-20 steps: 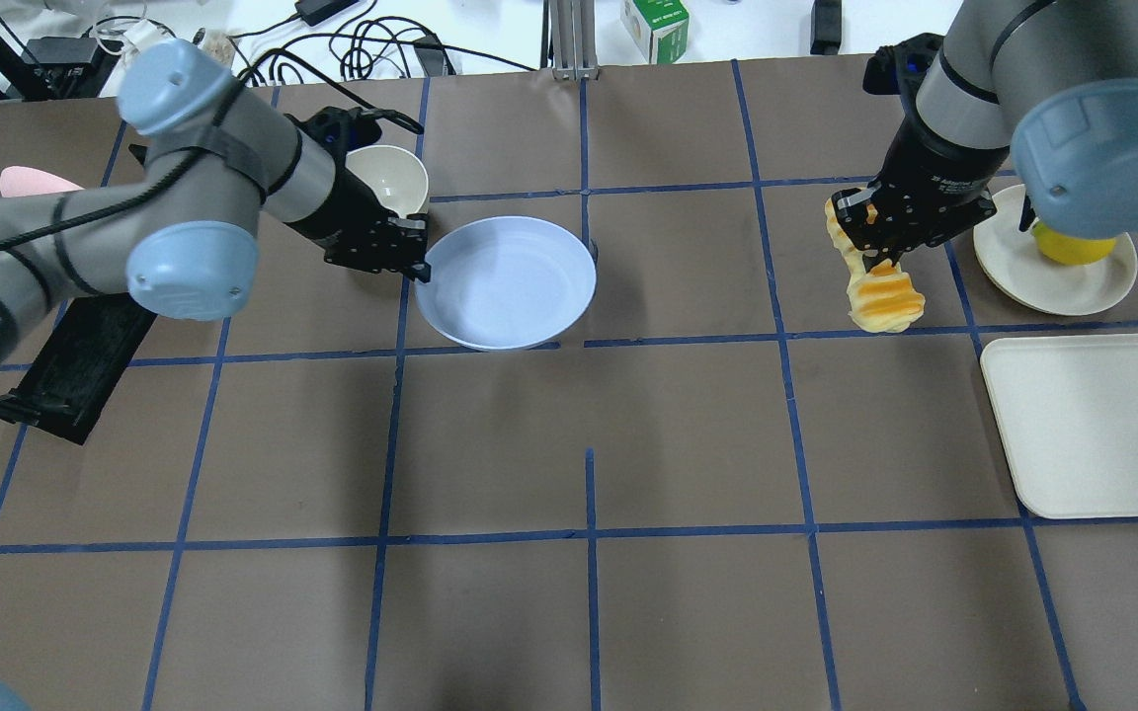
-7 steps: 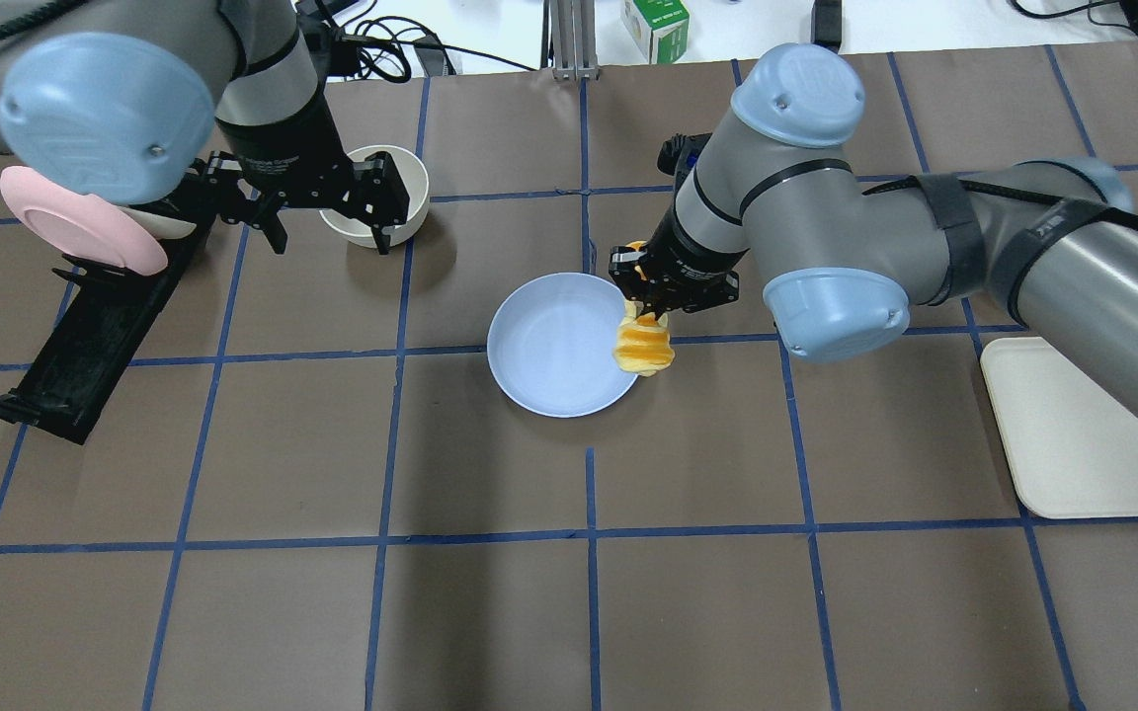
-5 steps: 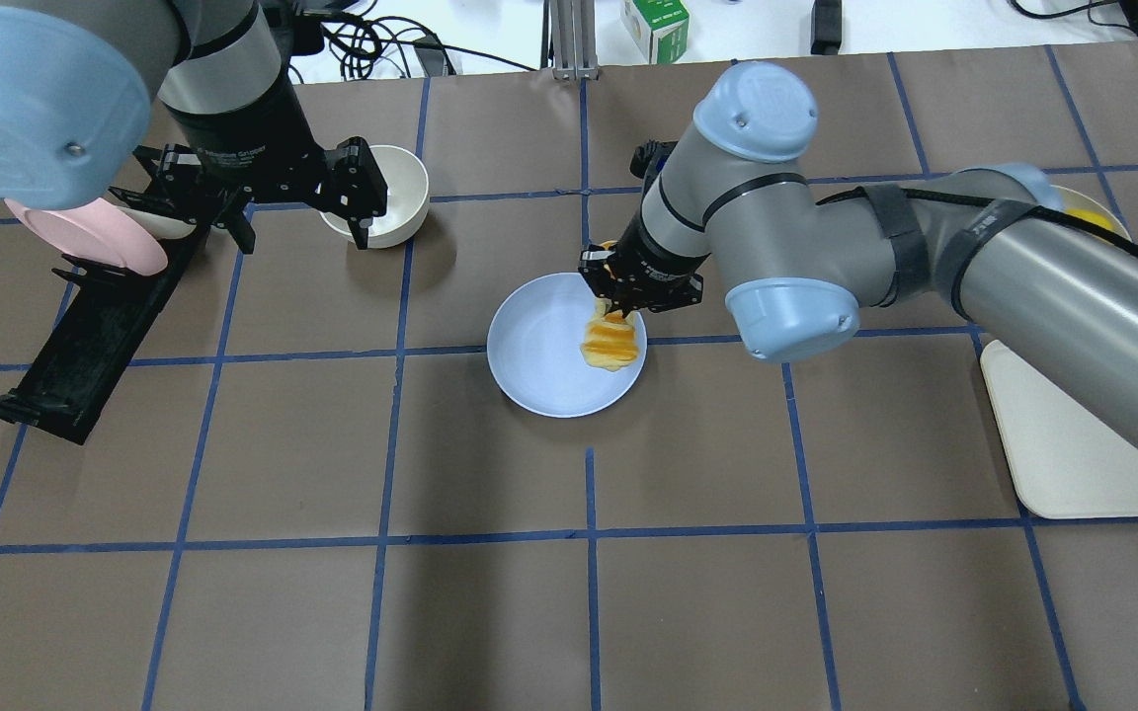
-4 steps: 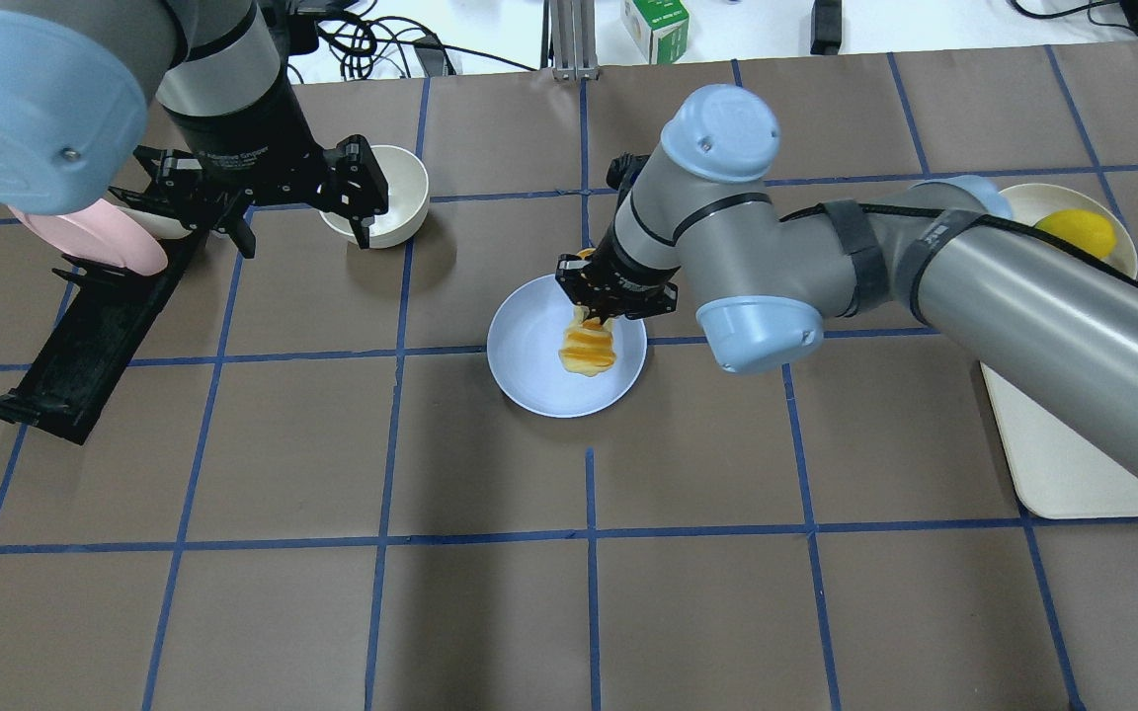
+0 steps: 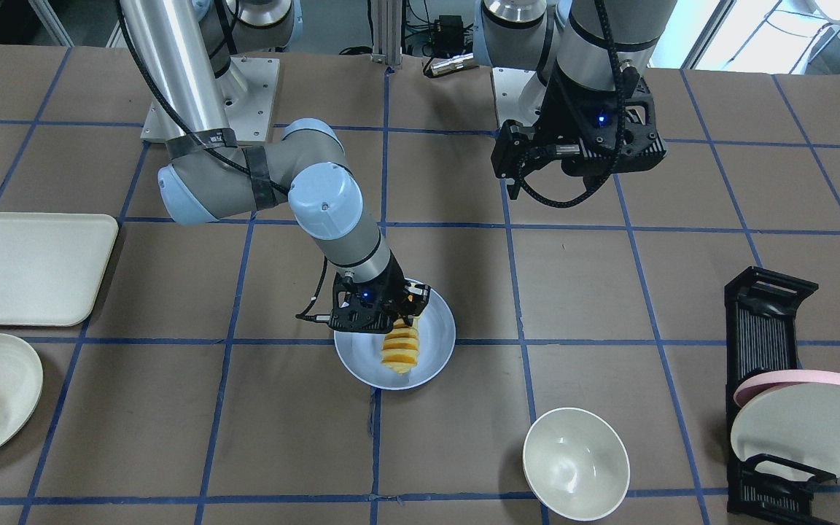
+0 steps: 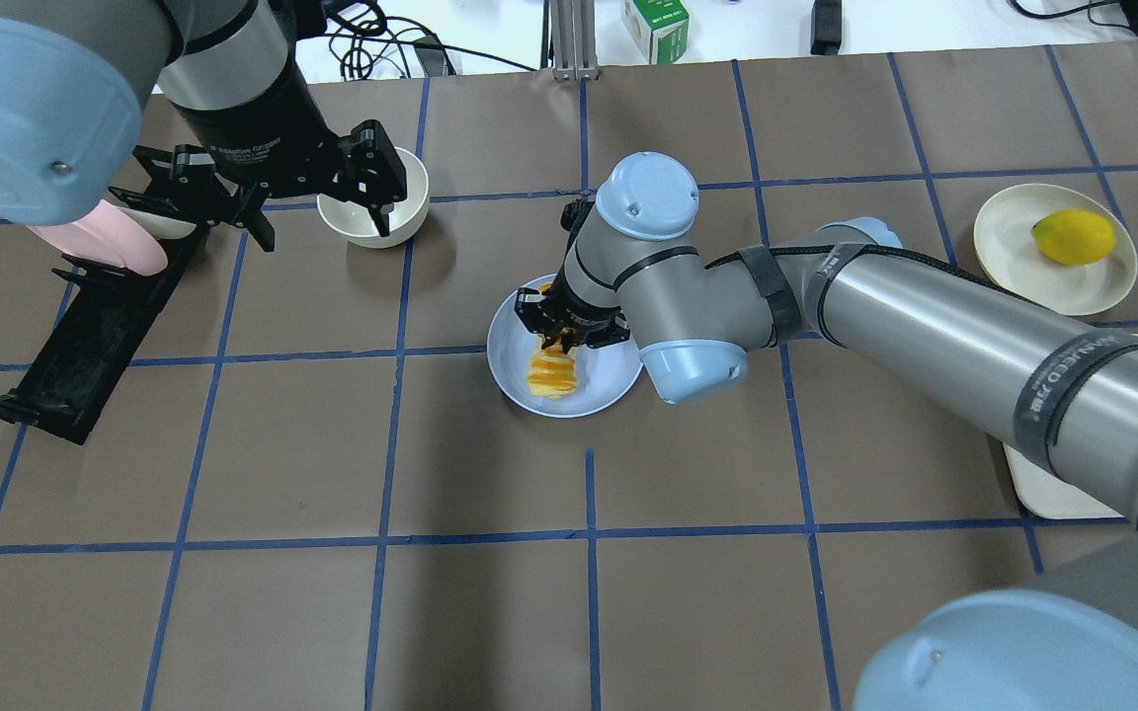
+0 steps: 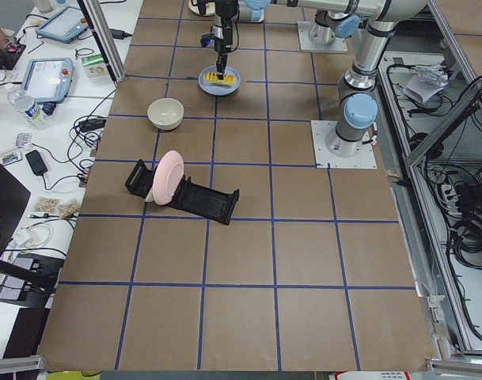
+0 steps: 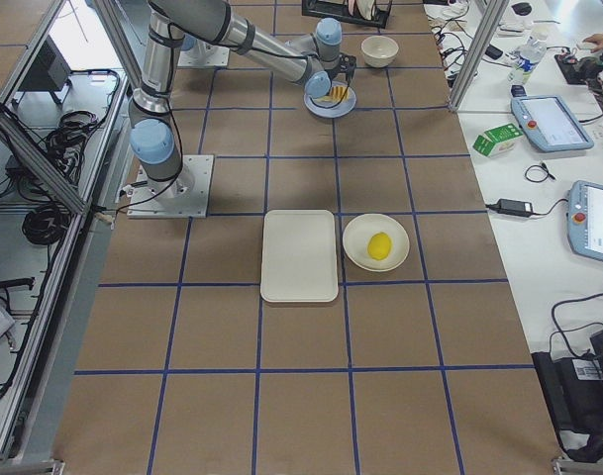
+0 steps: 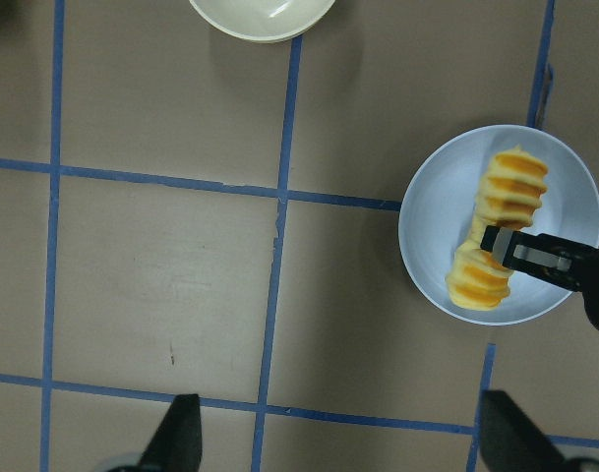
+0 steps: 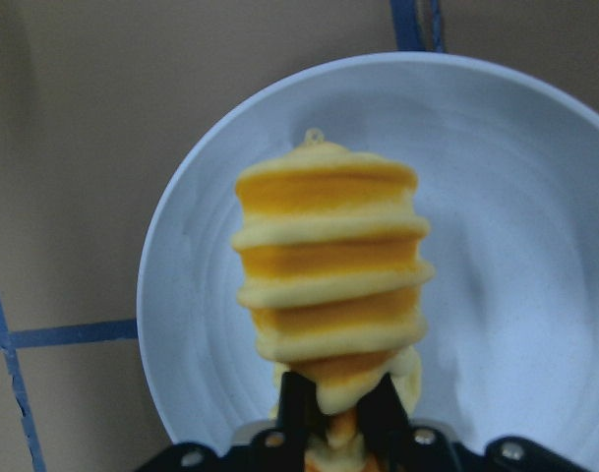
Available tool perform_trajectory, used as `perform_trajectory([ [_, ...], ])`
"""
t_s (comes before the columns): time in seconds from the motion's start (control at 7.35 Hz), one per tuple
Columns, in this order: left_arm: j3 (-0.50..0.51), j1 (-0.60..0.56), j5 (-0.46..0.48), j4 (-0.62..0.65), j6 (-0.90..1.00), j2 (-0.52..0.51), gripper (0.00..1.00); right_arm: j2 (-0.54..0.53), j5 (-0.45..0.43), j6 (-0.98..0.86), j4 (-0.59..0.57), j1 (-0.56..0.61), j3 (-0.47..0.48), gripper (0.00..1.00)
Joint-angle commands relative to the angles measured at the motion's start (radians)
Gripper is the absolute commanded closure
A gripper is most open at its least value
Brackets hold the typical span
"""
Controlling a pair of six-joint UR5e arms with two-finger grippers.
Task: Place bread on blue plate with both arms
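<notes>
Nearly done: bread [image 6: 552, 373] over plate [image 6: 515, 375] middle, lying 12-to-6, pinched in right gripper [image 6: 557, 346]; only release to do. Left gripper [image 6: 324, 229] spread wide, empty, at plate's 10 o'clock by bowl [image 6: 403, 202].

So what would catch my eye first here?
Probably the orange-and-cream bread, pinched in the right gripper over the blue plate at mid-table. After that, the left gripper, open, hanging by a white bowl, and a yellow fruit on a cream plate at the table's right end.
</notes>
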Motion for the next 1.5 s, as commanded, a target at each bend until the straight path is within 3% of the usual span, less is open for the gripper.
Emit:
perform_trajectory([
  [0.0, -0.006, -0.003, -0.003, -0.005, -0.003, 0.011, 0.0, -0.007, -0.009, 0.007, 0.004, 0.001, -0.007, 0.0],
  [0.27, 0.011, -0.004, -0.049, 0.0, -0.006, -0.013, 0.0, -0.061, -0.007, -0.002, 0.01, -0.024, -0.015, 0.0],
  [0.41, 0.017, -0.005, -0.049, 0.003, -0.005, -0.018, 0.0, -0.11, -0.007, -0.03, 0.084, -0.069, -0.03, 0.0],
  [0.54, 0.018, -0.005, -0.057, 0.008, 0.0, -0.02, 0.0, -0.178, -0.009, -0.138, 0.231, -0.125, -0.042, 0.0],
  [0.82, 0.016, -0.009, -0.06, 0.014, -0.005, -0.015, 0.0, -0.303, -0.05, -0.332, 0.371, -0.258, -0.048, 0.0],
  [0.95, 0.016, -0.009, -0.061, 0.014, -0.002, -0.009, 0.0, -0.376, -0.185, -0.419, 0.477, -0.313, -0.07, 0.0],
  [1.09, 0.017, -0.009, -0.062, 0.014, -0.002, -0.004, 0.0, -0.406, -0.278, -0.505, 0.546, -0.343, -0.122, 0.0],
  [1.36, 0.018, -0.011, -0.063, 0.017, 0.005, -0.003, 0.0, -0.385, -0.241, -0.489, 0.734, -0.34, -0.298, 0.0],
])
